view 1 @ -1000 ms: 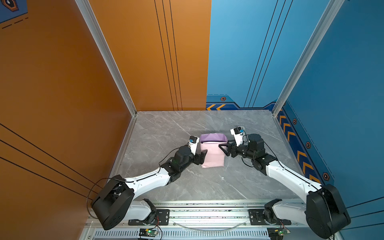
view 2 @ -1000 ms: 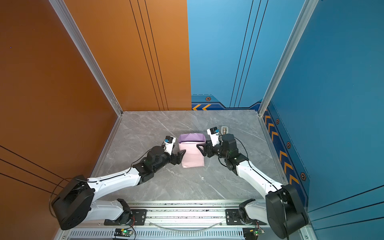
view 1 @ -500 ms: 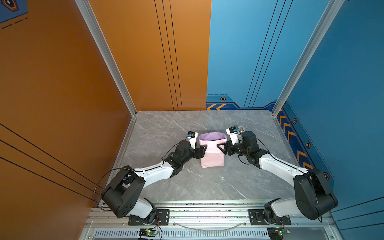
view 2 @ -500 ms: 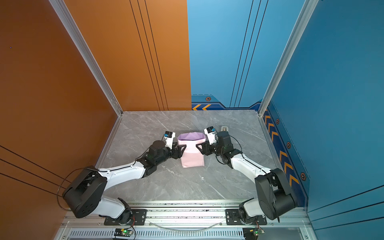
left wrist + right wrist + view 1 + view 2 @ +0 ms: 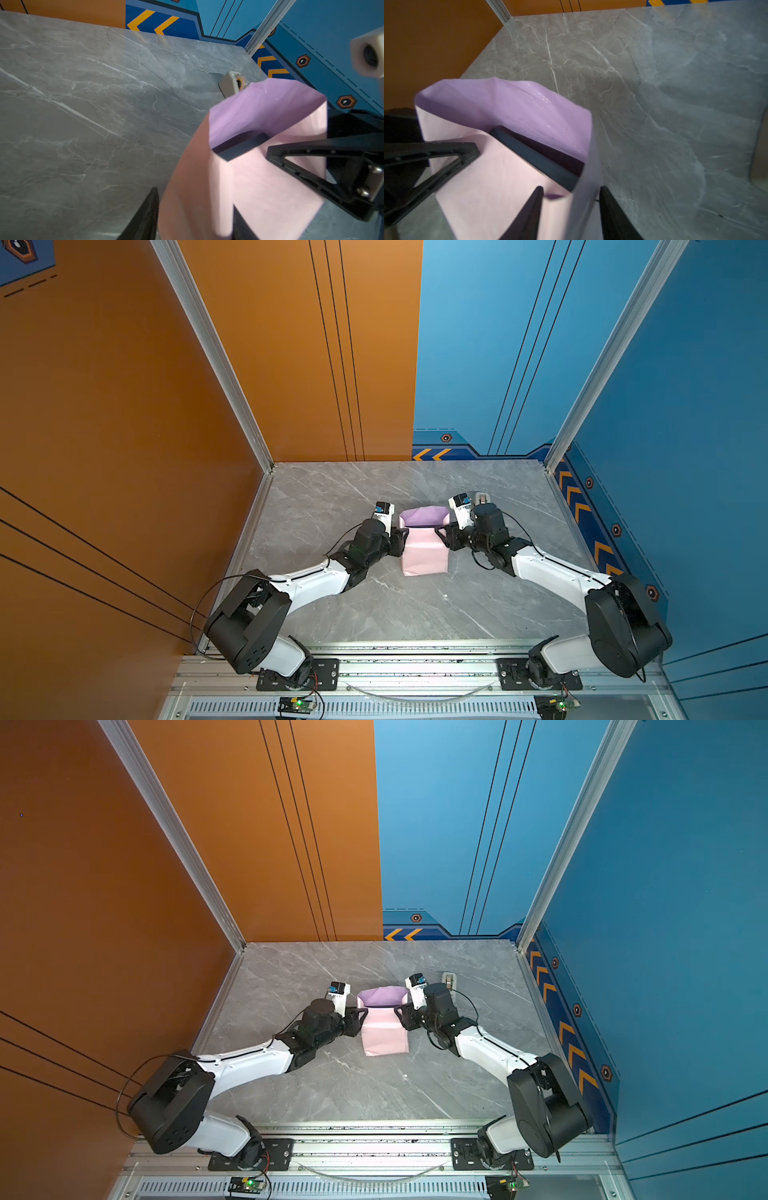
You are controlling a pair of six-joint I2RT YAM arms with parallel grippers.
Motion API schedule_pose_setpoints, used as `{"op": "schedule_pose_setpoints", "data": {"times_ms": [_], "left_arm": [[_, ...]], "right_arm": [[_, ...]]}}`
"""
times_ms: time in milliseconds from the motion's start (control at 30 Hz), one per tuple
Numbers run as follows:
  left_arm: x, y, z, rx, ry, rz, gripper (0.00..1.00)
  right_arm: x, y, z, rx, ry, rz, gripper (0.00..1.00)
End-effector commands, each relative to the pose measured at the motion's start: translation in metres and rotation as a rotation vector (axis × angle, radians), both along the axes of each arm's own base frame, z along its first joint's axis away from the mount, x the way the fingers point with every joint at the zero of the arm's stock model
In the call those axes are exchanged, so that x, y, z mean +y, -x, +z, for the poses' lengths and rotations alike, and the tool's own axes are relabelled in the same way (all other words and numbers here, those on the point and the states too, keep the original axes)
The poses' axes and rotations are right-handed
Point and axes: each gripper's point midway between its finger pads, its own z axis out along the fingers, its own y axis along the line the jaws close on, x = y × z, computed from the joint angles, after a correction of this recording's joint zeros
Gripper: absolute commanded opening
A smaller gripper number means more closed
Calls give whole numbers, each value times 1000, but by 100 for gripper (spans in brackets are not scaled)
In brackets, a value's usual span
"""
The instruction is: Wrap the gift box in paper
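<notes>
- Left gripper (image 5: pixel 404 536) straddles one upturned side of the paper (image 5: pixel 424 556), jaws half-closed; whether they pinch it yet cannot be told.
- Right gripper (image 5: pixel 441 534), directly opposite, straddles the other side, its grip equally unclear.
- Between them lies the gift box (image 5: pixel 535 158), only a dark edge showing: a pale pink flap covers it and a creased lilac wall stands beyond.
- Side-folding appears under way; next, both need a firm pinch and an even inward fold.
- A tape dispenser (image 5: pixel 449 979) waits on the table (image 5: pixel 374 614) behind the right gripper.
</notes>
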Motion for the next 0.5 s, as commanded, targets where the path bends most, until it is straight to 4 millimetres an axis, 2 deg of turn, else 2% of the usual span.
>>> {"op": "schedule_pose_setpoints", "data": {"times_ms": [0, 100, 267, 333, 400, 467], "left_arm": [[17, 10, -33, 83, -182, 53, 41], [18, 13, -38, 93, -233, 53, 37], [14, 22, -42, 89, -335, 39, 30], [13, 26, -43, 79, -367, 43, 28], [15, 28, -45, 81, -393, 56, 26], [14, 29, -46, 81, -404, 55, 25]], "right_arm": [[-23, 16, -30, 90, 97, -78, 60], [-23, 22, -22, 86, 57, -84, 57], [-34, 34, -35, 100, 108, -143, 46], [-36, 37, -37, 90, 128, -156, 44], [-34, 40, -35, 81, 124, -148, 48], [-35, 41, -30, 62, 114, -156, 58]]}}
